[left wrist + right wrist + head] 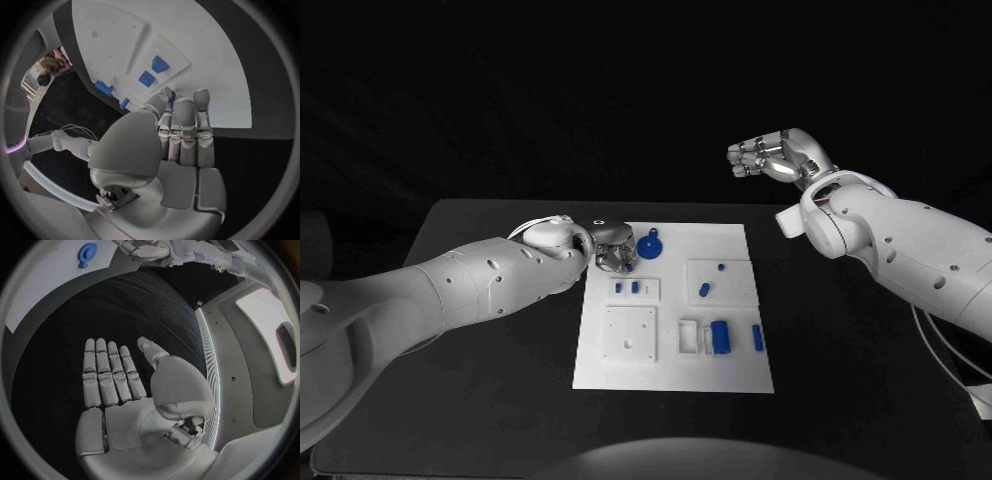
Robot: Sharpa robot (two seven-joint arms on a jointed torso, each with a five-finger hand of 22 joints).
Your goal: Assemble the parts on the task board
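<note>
My left hand is parked over the task board's far-left corner, crowding the round blue part. Right hand hangs well off beyond the table, so that side's wide open for me.

A black table takes up the near and middle ground, matte and dark, its far edge running straight across the scene. Beyond that edge the background is black and no detail can be made out. In the left wrist view, thin pale cables loop beside the table; their ends cannot be traced.
</note>
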